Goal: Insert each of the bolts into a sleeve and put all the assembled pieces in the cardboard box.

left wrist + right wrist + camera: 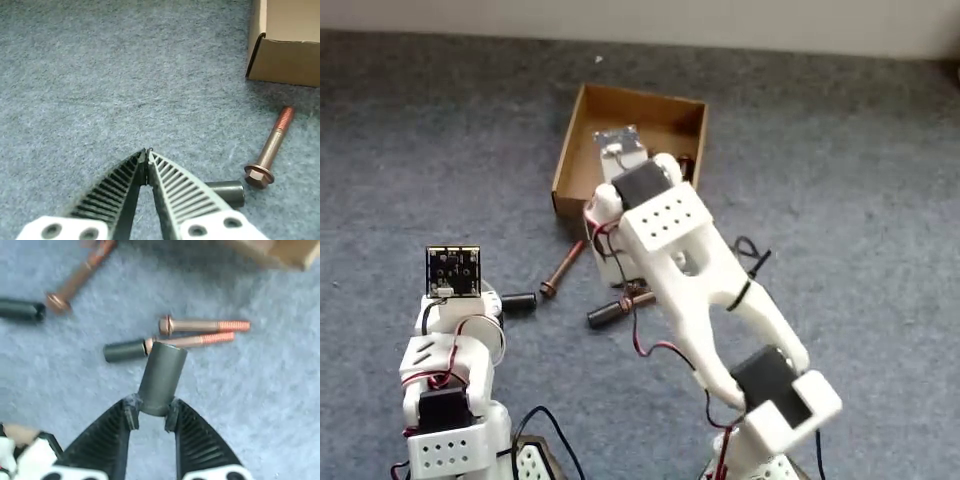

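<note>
Between the right fingers (107, 435) a dark sleeve (161, 375) is clamped by one end, and its other, open end sticks out past the fingertips over the grey table (280, 390). Just beyond it a second sleeve (125, 351) and a bolt (192, 340) lie in one line. The bolt's head is at the sleeve's mouth and its thread points away; whether the two touch is hard to tell. A second bolt (202, 326) lies just beside the first and parallel to it, with its head at the same end.

From above, the right arm (700, 270) extends from the near edge toward the cardboard box (570, 150), with its wrist over the box's near wall. It covers most of that group, though the second sleeve shows beside it. The box stands open on the far side of the table. A small dark-and-copper piece (686, 165) lies by its right wall, half hidden by the arm, and what it is cannot be told.

The left arm (450, 350) sits at the near left, well apart from the box. The left fingers (120, 185) are closed tip to tip with nothing between them, over the table. Just beside them a third sleeve (227, 192) lies on its side. Close by is a third bolt (270, 150), with its head near that sleeve and its thread pointing toward the box.
</note>
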Controlling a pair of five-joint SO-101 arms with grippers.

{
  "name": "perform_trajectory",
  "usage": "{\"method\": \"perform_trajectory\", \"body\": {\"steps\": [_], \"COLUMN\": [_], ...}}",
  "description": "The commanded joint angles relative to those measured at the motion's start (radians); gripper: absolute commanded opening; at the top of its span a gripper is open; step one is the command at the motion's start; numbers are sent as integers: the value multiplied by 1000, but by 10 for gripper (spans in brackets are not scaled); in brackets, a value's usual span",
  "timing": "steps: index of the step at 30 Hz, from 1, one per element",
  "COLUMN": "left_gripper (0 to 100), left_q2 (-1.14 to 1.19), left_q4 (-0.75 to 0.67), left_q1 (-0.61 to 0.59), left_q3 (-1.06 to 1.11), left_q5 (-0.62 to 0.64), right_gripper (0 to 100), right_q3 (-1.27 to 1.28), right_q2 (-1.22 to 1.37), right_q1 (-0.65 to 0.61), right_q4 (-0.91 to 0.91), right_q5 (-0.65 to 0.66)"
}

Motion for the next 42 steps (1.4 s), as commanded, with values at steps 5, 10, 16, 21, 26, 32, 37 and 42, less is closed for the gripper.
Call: {"method": "perform_trajectory", "body": {"steps": [5,10,16,21,26,32,37,42], "left_gripper": [31,32,32,32,32,73,81,137], "left_q2": [-4,-4,-4,-1,1,22,252,573], "left_q4": [-5,-2,2,63,204,310,325,331], "left_q1": [-5,-5,-5,-4,-4,108,245,348], "left_q3": [-8,-8,-8,-51,-213,-369,-495,-676], "left_q5": [-17,-28,-120,-222,-255,-255,-255,-253], "right_gripper": [5,5,5,5,5,5,5,5], "right_q3": [564,842,951,958,1007,1101,1179,1274], "right_q2": [-354,-487,-483,-516,-619,-823,-1007,-1145], "right_q1": [2,7,94,185,239,259,406,518], "right_q4": [-291,-440,-568,-644,-661,-661,-742,-839], "right_q5": [147,192,196,192,192,190,190,190]}}
